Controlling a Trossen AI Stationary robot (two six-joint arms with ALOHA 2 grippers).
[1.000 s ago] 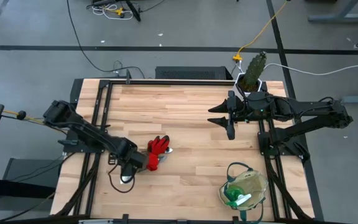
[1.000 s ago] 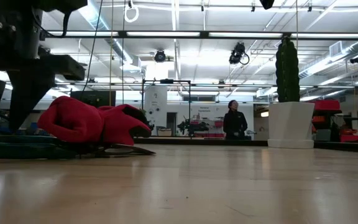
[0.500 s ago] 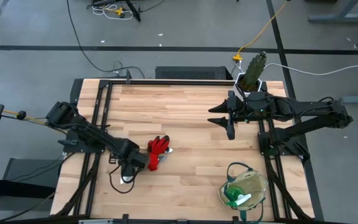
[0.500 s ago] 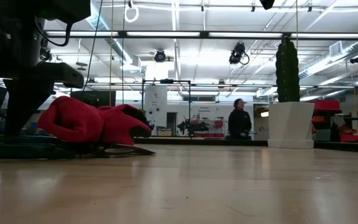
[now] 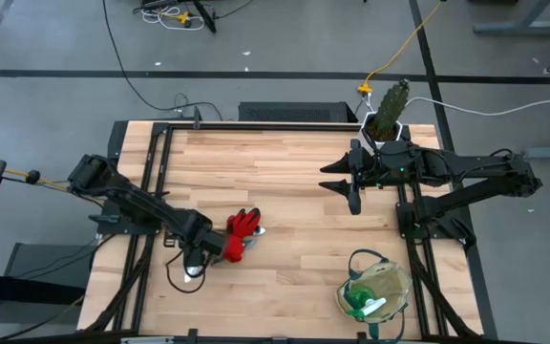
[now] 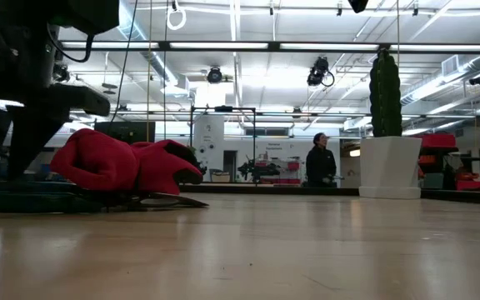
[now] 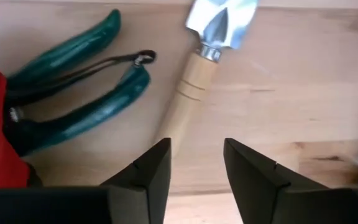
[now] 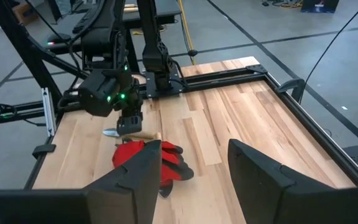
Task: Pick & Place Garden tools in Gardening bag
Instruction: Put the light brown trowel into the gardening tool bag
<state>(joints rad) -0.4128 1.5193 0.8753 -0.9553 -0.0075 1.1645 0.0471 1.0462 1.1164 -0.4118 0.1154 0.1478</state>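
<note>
I've got the left gripper (image 7: 196, 163) down low over the trowel (image 7: 197, 68), right next to the red gloves (image 5: 242, 232) on the left-front part of the table (image 5: 294, 182). Through the left wrist cam the two fingers (image 7: 151, 171) are spread with a gap between them, and the trowel's wooden handle runs down into that gap. They aren't pinching it as far as I can see. The metal blade points away from the gripper. Just beside the trowel are the green-handled pruners (image 7: 73, 99), lying flat, partly tucked under the gloves.

From table height the gloves (image 6: 123, 162) are a red heap with the dark left arm standing over them.

The right gripper (image 5: 353, 182) is parked up in the air over the far right side of the table, fingers apart, holding nothing.

The gardening bag (image 5: 377, 291) sits at the front right corner, well apart from the tools, and the green-and-white spray bottle (image 5: 359, 301) is already inside it. The cactus (image 5: 391, 103) in its white pot is at the far right edge.

A person (image 6: 320, 160) stands in the room behind.
</note>
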